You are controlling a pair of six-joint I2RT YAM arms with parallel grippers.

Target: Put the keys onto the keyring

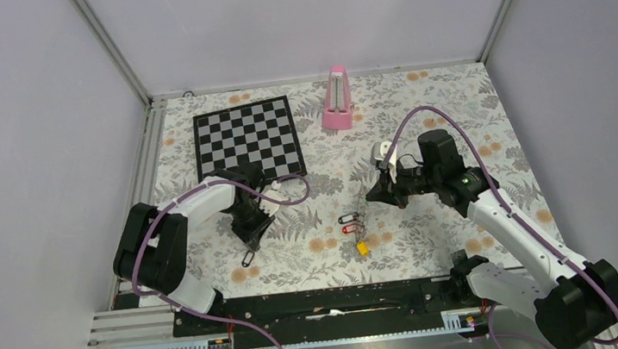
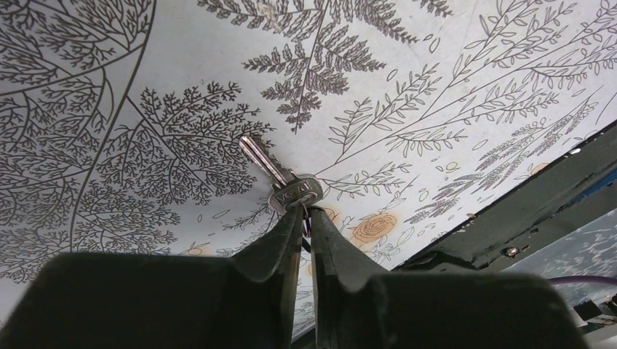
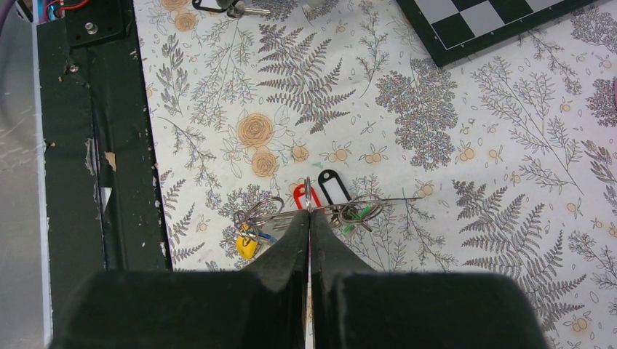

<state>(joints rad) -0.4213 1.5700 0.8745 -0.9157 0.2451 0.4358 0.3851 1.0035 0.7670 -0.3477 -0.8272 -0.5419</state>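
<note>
Starting nearest the arms, a lone key [image 2: 293, 195] lies flat on the flowered tablecloth [image 1: 422, 128], a little nearer than the near edge of the chessboard [image 1: 248, 139] and in line with its left half, with its black tag [image 1: 247, 257] on the near side. The left gripper [image 2: 305, 212] stands over this key, between it and the chessboard, its jaws drawn narrow with only a slit between them. The tips sit at the key's head, about the small ring there (whether they truly pinch it, I cannot tell). Off to the right of the chessboard's near right corner, and about as near as the lone key, lies a yellow tag [image 1: 363, 247], the nearest of the bunched keys [image 1: 352, 224]. Just beyond it come a red tag [image 3: 300, 196] and a second black tag [image 3: 329, 185], with bits of green and blue among small split rings. The thin wire of the keyring [image 3: 393, 200] runs across this bunch, and the right gripper [image 3: 309, 216] is closed tight on that wire, right of the chessboard's near right corner and well apart from the board. Farther back, past the chessboard's far right corner, a pink metronome [image 1: 337, 100] stands upright on the cloth.
</note>
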